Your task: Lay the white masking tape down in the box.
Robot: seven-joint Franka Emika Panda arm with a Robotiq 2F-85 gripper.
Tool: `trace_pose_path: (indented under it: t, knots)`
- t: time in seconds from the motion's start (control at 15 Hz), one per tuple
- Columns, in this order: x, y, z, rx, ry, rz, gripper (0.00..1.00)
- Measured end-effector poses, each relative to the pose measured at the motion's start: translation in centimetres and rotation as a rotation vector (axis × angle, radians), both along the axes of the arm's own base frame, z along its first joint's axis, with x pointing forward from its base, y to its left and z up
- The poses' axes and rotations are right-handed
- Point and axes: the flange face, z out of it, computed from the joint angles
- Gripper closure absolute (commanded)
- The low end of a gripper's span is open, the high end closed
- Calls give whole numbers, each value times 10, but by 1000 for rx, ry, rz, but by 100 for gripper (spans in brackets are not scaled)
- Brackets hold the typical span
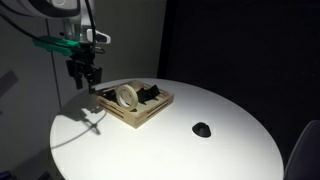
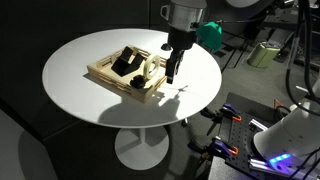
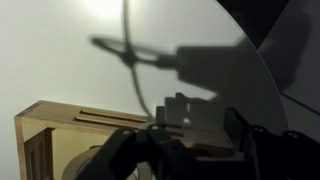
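The round white table [image 1: 230, 140] carries the box [image 1: 140, 118], a shallow tray of light wood that stands toward one side of the table top. The white masking tape [image 1: 127, 97] is inside the box, in the part nearer to the robot. Its hollow centre faces the camera, so it seems to stand tilted and not flat, but the res. is too low to be sure. Just beside it, also inside the box, are black objects [image 1: 150, 94]. They show in both exterior views, approx. in the middle of the tray.

The end effector [image 1: 86, 80] hangs above the table just outside one corner of the box, pointing down. It is apart from the tape and nothing is seen between its fingers. The fingers are spread, not pressed together.

In the wrist view a corner of the box fills the lower left, the dark end effector parts cover the bottom edge, and the arm's shadow [image 3: 150, 60] falls on the table.

A small dark lump [image 1: 202, 129] lies alone on the table, well apart from the box.
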Motion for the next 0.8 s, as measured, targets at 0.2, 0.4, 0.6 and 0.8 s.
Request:
trace_pose_path:
  t: [0.2, 0.4, 0.6, 0.8]
  knots:
    - [18, -11, 4, 9, -32, -30, 90]
    - [36, -22, 3, 15, -50, -57, 100]
    - [53, -30, -5, 18, -51, -78, 98]
    - [70, -36, -16, 18, -42, -92, 98]
